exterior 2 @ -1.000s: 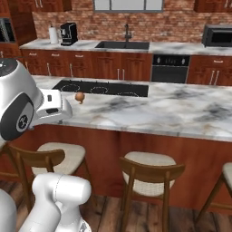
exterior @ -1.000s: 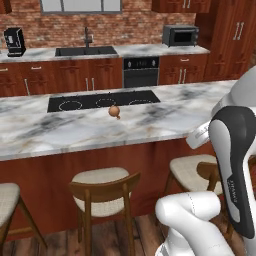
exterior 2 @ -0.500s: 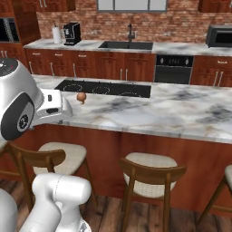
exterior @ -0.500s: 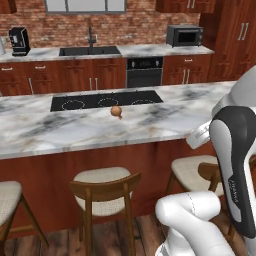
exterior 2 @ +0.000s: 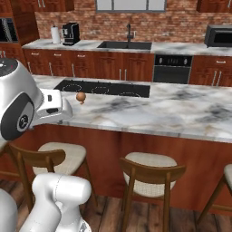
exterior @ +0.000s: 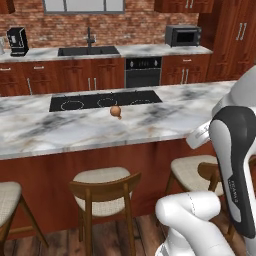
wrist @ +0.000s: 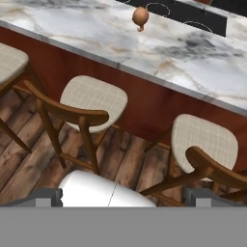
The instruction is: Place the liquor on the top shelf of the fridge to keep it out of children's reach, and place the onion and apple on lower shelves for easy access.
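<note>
The onion [exterior: 116,111] sat on the counter [exterior: 150,125] beside the cooktop's [exterior: 105,100] front edge, stem toward the stools; the gripper [wrist: 123,195] was wide open, empty.

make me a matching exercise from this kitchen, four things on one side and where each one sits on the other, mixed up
Things:
1. onion
2. coffee machine
3. microwave
4. oven

Places:
A. built into the back cabinets, right of the sink
B. on the marble island, just in front of the black cooktop
C. back counter, left of the sink
D. back counter, far right end

Pairs: 1-B, 2-C, 3-D, 4-A
</note>
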{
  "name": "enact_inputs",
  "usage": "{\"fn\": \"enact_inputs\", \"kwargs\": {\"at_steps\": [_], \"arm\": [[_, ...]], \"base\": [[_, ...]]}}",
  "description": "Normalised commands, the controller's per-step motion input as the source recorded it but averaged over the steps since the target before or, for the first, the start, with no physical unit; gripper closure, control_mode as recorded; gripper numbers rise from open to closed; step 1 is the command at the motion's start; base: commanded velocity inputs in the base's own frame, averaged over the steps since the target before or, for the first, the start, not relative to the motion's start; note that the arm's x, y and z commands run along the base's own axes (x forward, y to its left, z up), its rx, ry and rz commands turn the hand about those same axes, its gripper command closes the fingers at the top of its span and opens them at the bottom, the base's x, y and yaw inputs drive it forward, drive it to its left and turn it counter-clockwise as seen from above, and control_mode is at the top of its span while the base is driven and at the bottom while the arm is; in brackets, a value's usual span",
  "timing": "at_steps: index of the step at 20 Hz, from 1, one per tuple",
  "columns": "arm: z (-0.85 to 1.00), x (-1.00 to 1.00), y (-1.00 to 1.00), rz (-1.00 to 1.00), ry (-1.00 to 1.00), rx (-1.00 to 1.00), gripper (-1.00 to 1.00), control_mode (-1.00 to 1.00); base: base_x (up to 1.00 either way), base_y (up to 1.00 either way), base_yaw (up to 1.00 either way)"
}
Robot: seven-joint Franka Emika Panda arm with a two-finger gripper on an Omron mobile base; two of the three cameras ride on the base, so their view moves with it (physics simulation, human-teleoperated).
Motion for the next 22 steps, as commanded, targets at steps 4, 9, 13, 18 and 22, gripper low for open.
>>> {"fn": "enact_inputs", "kwargs": {"at_steps": [4, 9, 13, 18, 22], "arm": [[-0.09, 0.22, 0.09, 0.00, 0.00, 0.00, -1.00, -1.00], [0.00, 0.48, 0.18, 0.00, 0.00, 0.01, -1.00, -1.00], [0.00, 0.55, 0.25, 0.00, 0.00, 0.02, -1.00, -1.00], [0.00, 0.67, 0.35, 0.00, 0.00, 0.01, -1.00, -1.00], [-0.03, 0.72, 0.35, 0.00, 0.00, 0.01, -1.00, -1.00]], "base": [[0.00, 0.00, 0.00], [0.00, 0.00, 0.00], [0.00, 0.00, 0.00], [0.00, 0.00, 0.00], [0.00, 0.00, 0.00]]}}
